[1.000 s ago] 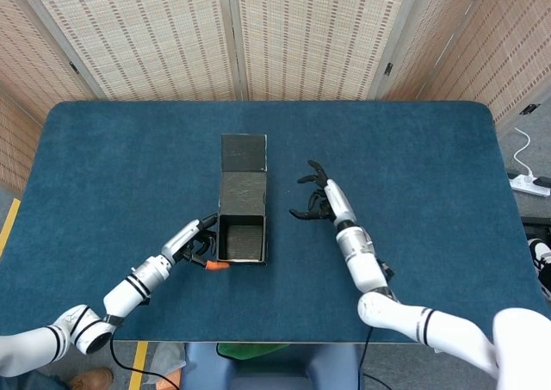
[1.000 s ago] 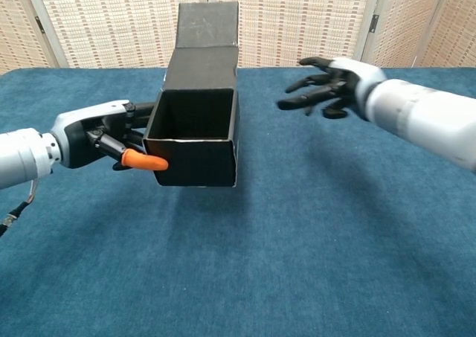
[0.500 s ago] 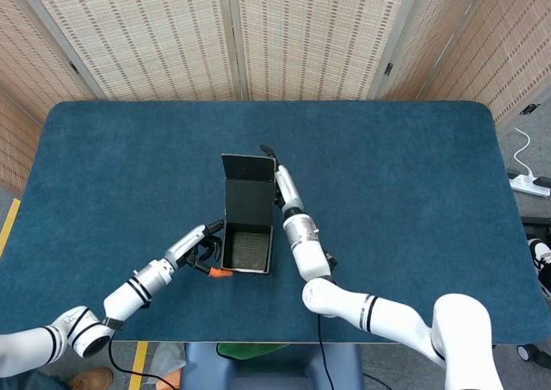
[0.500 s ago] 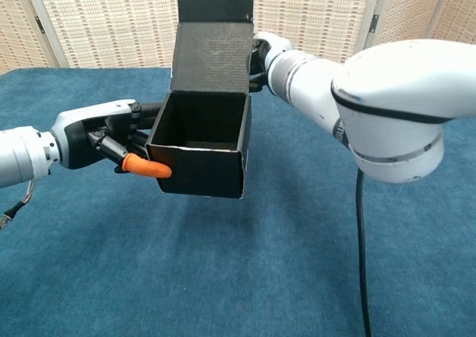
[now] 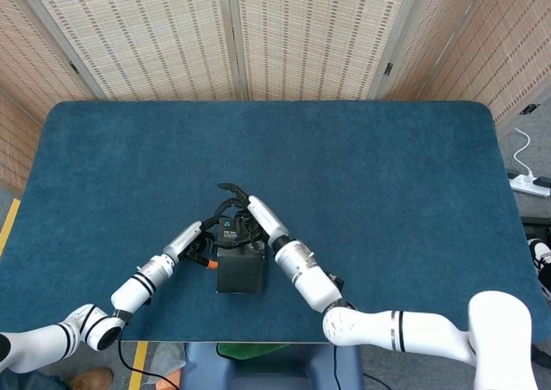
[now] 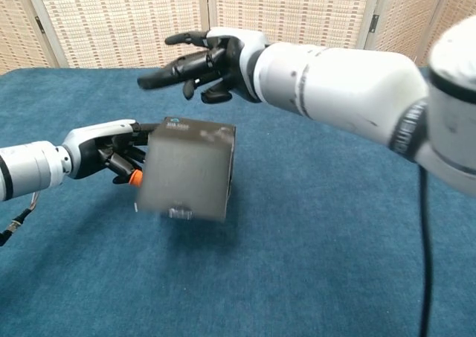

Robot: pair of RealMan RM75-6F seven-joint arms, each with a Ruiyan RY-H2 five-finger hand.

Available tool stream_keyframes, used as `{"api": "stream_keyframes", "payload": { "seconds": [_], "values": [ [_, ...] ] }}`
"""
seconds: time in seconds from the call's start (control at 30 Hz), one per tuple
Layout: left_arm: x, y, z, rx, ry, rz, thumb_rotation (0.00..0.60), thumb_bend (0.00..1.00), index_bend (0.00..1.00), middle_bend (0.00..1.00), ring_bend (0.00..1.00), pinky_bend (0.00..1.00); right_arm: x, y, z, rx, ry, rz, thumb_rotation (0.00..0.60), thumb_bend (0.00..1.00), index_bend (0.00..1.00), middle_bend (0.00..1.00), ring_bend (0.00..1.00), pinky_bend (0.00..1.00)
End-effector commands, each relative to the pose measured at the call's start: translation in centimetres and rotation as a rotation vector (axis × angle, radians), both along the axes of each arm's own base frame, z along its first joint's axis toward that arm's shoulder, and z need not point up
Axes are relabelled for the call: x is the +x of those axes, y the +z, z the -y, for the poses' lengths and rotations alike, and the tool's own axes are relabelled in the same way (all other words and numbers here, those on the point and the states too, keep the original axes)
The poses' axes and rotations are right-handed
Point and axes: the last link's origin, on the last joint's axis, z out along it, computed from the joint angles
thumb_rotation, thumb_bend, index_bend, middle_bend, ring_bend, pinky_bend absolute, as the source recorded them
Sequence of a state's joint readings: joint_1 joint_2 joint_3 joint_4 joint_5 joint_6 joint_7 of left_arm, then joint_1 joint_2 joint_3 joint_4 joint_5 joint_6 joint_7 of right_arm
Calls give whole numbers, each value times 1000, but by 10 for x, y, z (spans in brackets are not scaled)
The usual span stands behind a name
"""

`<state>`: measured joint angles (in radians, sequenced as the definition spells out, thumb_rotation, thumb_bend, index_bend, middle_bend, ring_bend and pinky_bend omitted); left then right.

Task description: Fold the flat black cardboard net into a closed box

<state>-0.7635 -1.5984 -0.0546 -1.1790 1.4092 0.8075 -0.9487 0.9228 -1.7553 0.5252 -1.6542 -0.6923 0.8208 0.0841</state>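
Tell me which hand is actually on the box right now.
The left hand: its fingers press the box's left side. The right hand hovers above the lid with fingers spread, holding nothing.

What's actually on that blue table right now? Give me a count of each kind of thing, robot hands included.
Black cardboard box: 1
Robot hands: 2, the left robot hand gripping the box's side and the right robot hand spread open above it
Blue cloth-covered table: 1
Total: 4
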Motion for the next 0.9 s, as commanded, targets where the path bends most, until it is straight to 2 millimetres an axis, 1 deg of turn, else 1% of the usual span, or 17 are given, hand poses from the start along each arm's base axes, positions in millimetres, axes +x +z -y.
{"api": "stream_keyframes", "payload": {
  "seconds": [0.03,0.13,0.2,0.23,0.33,0.47,0.5,0.57,0.73,0.9],
  "values": [
    [-3,-4,0,5,14,-17,600,207,502,512,679,884,-8,-2,-7,-55,73,-108,600,0,123,358,676,1000],
    [-4,-7,-1,11,23,-34,600,207,495,510,679,882,-11,-8,-11,-96,132,-199,600,0,123,357,676,1000],
    [-5,-8,0,13,29,-45,600,207,469,489,679,882,-13,-11,-13,-137,169,-257,600,0,125,356,676,1000],
    [-5,-8,0,14,29,-53,600,207,436,462,679,882,-14,-13,-14,-154,184,-279,600,0,127,355,676,1000],
    [-6,-7,0,7,29,-85,600,206,267,338,680,882,-16,-18,-18,-199,225,-338,600,0,129,351,676,1000],
    [-6,-6,1,5,16,-132,600,203,44,197,684,883,-18,-23,-22,-239,253,-384,600,0,129,337,679,1000],
    [-7,-5,1,12,9,-146,600,202,23,179,684,883,-18,-24,-23,-246,258,-394,600,0,130,335,680,1000],
    [-7,-3,2,32,-18,-185,600,196,0,129,683,877,-20,-26,-23,-261,269,-416,600,0,132,333,680,1000],
    [-10,4,4,68,-80,-293,600,179,0,25,654,868,-21,-31,-25,-289,295,-457,600,0,136,320,680,1000],
    [-15,20,2,136,-138,-414,600,177,0,0,627,867,-23,-37,-28,-340,341,-515,600,0,140,317,684,1000]
  ]
}}
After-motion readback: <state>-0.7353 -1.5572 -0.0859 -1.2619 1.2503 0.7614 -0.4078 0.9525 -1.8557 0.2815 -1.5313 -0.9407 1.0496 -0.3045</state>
